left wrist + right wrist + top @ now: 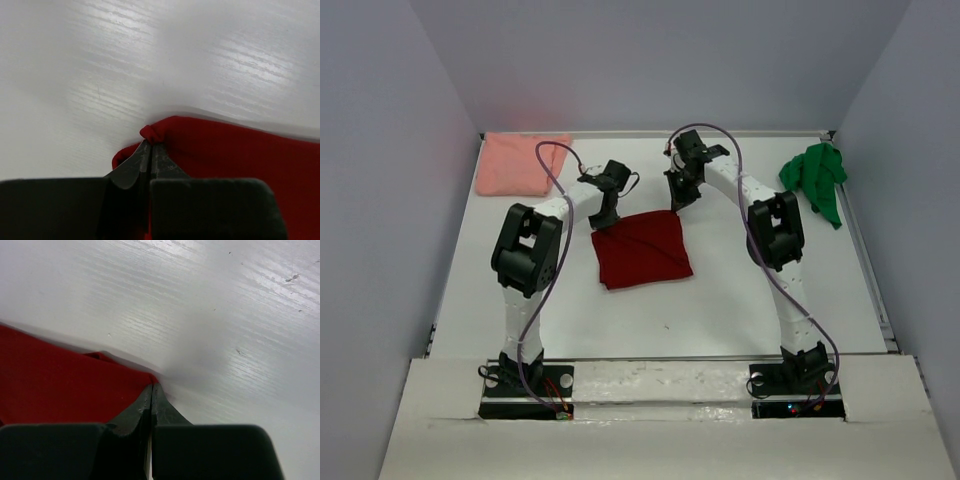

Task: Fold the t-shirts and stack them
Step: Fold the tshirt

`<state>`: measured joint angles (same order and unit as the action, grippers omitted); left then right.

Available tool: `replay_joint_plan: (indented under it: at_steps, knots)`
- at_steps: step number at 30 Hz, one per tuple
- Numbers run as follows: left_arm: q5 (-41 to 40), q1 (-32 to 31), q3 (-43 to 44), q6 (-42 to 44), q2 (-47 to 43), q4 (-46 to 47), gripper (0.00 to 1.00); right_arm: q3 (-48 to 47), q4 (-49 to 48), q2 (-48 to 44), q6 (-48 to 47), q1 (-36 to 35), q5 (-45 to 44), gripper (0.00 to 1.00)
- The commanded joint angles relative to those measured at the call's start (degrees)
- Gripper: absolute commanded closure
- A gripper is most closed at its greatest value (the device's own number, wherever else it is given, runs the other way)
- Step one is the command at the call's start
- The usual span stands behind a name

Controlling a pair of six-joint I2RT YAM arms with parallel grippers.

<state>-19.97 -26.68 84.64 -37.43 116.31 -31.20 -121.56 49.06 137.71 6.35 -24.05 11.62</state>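
The dark red t-shirt point(642, 250) lies folded into a flat rectangle at the middle of the white table point(720, 300). My left gripper point(603, 220) is at its far left corner; in the left wrist view the gripper point(150, 143) pinches a small bunch of the red cloth point(240, 165), its jaws a hair apart. My right gripper point(675, 205) is at the far right corner; in the right wrist view it point(152, 385) is shut, with the corner of the red cloth point(50, 385) caught at its tips. The pale salmon pink t-shirt point(515, 162) lies flat at the far left. The bright green t-shirt point(815, 178) is crumpled at the far right.
Grey walls stand around the table on the left, back and right. Both arm bases point(525, 385) sit on the near edge, and purple cables point(552, 170) loop above the arms.
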Motion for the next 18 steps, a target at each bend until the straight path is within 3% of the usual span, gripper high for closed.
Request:
replay_joint_plan:
  at_steps: [1, 5, 6, 7, 12, 18]
  knots:
    - [0.1, 1.3, -0.8, 1.8, -1.1, 1.2, 0.68, -1.5, -0.2, -1.3, -1.6, 0.1, -2.2, 1.0]
    - [-3.8, 1.1, -0.1, 1.8, -4.2, 0.4, 0.28, 0.2, -1.1, -3.1, -2.0, 0.1, -3.4, 0.99]
    - [-4.7, 0.9, 0.1, 1.8, -4.8, 0.1, 0.28, 0.4, -1.4, -3.5, -2.0, 0.1, -3.4, 0.97]
    - [-5.4, 0.8, 0.9, 2.2, -5.8, -0.3, 0.19, 0.8, -1.5, -4.2, -1.9, 0.1, -3.2, 0.96]
    - [-12.0, -1.3, 3.1, 1.9, -9.1, -3.3, 0.08, 1.8, -2.0, -6.9, -1.7, 0.1, -4.2, 0.91]
    - [-15.9, -3.0, 2.9, 2.0, -13.1, -4.2, 0.07, 3.4, -2.3, -13.1, -1.6, 0.1, -5.3, 0.89]
